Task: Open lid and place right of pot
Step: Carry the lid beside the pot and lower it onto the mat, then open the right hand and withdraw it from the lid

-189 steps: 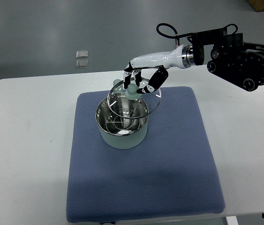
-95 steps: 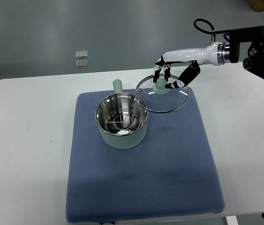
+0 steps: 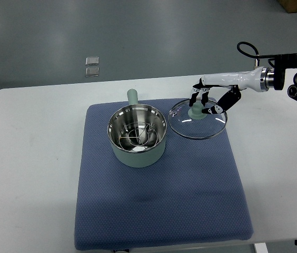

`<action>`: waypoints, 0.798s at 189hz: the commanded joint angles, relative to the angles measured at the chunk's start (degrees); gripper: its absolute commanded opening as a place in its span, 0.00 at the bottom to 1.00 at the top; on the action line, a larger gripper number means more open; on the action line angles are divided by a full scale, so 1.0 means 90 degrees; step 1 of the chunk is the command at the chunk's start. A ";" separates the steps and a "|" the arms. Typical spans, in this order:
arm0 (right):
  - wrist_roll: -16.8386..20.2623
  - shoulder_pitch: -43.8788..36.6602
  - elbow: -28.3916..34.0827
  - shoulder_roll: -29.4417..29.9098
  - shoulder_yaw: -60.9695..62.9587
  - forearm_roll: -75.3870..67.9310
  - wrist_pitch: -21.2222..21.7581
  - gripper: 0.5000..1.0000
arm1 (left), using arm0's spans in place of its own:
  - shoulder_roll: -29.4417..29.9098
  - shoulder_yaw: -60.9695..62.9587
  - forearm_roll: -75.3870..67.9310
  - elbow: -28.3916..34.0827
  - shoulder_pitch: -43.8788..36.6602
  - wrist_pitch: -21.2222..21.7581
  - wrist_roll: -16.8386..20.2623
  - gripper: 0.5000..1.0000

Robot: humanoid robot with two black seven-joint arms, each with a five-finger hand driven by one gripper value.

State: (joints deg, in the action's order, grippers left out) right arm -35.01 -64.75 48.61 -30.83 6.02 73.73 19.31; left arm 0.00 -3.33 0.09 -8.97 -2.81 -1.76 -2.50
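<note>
1. I see only my right arm; it comes in from the right edge at the far side, its dark joint housing against the frame edge.
2. The forearm is a slim white shell with a metal wrist ring, stretching leftward and slightly nearer.
3. My right hand points its black-and-white fingers downward, curled around the lid's knob, thumb side right.
4. My left arm doesn't show.

Bright, even overhead light leaves soft shadows on the worktop, glints inside the pot, and focus stays sharp.
</note>
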 commanded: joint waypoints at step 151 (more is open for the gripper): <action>0.0490 0.0671 -0.0420 0.0213 0.0386 -0.2039 0.0013 0.85 | 0.0000 0.0009 0.0000 -0.0009 -0.0001 0.0000 0.0004 1.00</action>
State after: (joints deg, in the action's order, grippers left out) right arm -34.95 -58.58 47.38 -29.86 6.88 64.76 15.39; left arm 0.00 -3.25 0.09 -9.05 -2.81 -1.76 -2.46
